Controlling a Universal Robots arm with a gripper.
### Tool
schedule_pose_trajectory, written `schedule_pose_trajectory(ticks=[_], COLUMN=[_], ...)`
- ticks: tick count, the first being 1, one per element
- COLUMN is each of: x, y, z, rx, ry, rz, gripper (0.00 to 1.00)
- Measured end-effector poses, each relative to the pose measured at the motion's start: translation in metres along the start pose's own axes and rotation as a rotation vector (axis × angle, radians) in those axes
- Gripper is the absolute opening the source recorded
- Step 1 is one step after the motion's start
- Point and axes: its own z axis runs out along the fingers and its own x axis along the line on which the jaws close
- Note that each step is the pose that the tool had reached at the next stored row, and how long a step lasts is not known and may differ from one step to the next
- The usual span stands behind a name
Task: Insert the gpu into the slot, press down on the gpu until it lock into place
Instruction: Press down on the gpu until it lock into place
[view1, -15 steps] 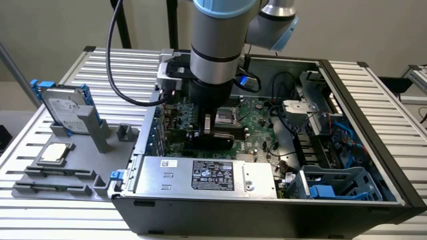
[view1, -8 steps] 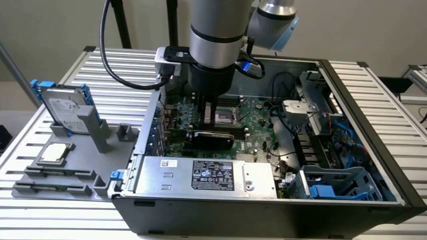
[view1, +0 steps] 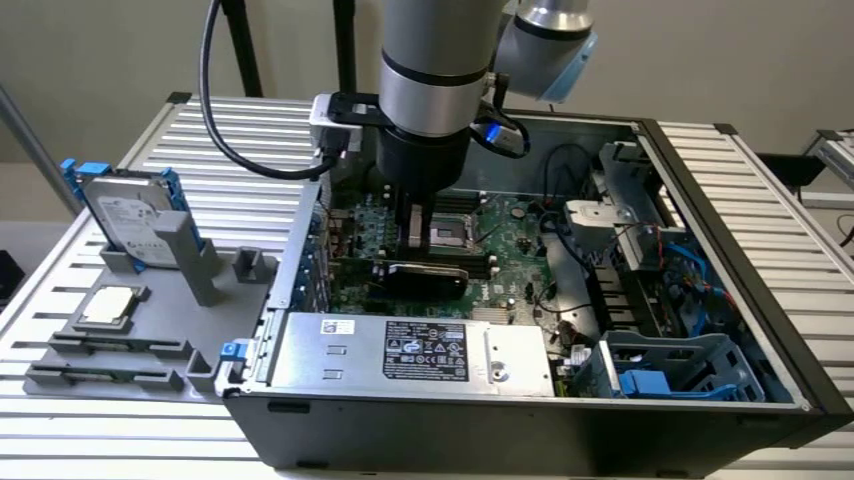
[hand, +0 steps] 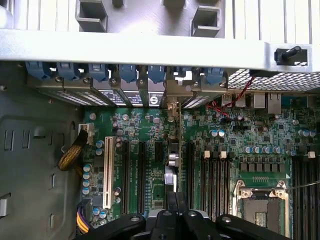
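Jaws are standing fully closed, above the top edge of the gpu (view1: 416, 272), with nothing between the fingers of the gripper (view1: 424, 232). From the exterior view's left, the hard drive (view1: 131, 212) with blue rails is resting upright in a grey fixture (view1: 200, 262) outside the case. The arm (view1: 430, 60) is pointing straight down into the open computer case (view1: 747, 330), wrist vertical. The gpu, a thin black card, is standing on edge over the green motherboard (view1: 514, 225), above the power supply (view1: 414, 350). In the wrist view, the card (hand: 173, 165) is running edge-on between the expansion slots (hand: 141, 172).
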Motion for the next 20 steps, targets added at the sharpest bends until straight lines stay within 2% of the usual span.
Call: schedule_pose_trajectory(ticks=[12, 20], x=[-0.001, -0.006], y=[0.0005, 0.0061], z=[0.0005, 0.0122], rx=[0.0004, 0.0050], ry=[0.0002, 0.0023], rz=[0.000, 0.000], gripper=[0.11, 0.11])
